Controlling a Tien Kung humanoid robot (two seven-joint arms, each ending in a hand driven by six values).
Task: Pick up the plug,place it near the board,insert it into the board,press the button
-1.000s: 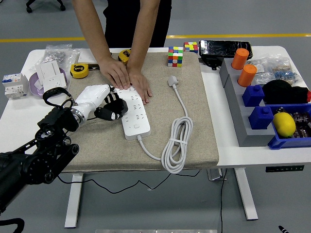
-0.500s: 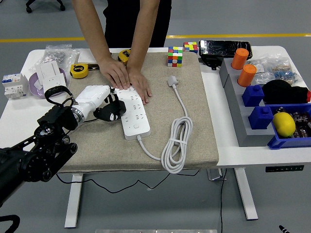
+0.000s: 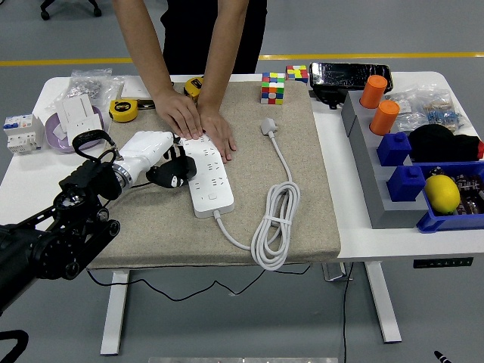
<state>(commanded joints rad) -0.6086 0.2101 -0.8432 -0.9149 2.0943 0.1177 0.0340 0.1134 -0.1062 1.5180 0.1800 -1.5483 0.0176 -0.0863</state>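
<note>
On the tan mat [image 3: 151, 227], the white plug [image 3: 269, 126] lies by itself near the far edge, right of the power strip [image 3: 206, 172], with its cord [image 3: 274, 227] running back in loops to the strip's near end. Nothing touches that plug; the one for the job, a black one, is already in the left hand at the strip. A person's two hands [image 3: 198, 125] press flat on the far end of the strip, holding it down.

Over the past second the left hand [image 3: 172, 168] has barely moved: it stays at the strip's left edge, its dark fingers [image 3: 178, 175] curled against the side of the strip, while the arm behind it has drawn slightly back and left. The fingers hold a black plug, its black cord trailing left under the hand. That small retreat suggests the hand is finishing or adjusting contact with the strip rather than heading for the white plug, which is well apart from it on the other side. The right arm is out of view.

A measuring tape [image 3: 122, 110] and a colour cube [image 3: 273, 88] sit at the far side.
</note>
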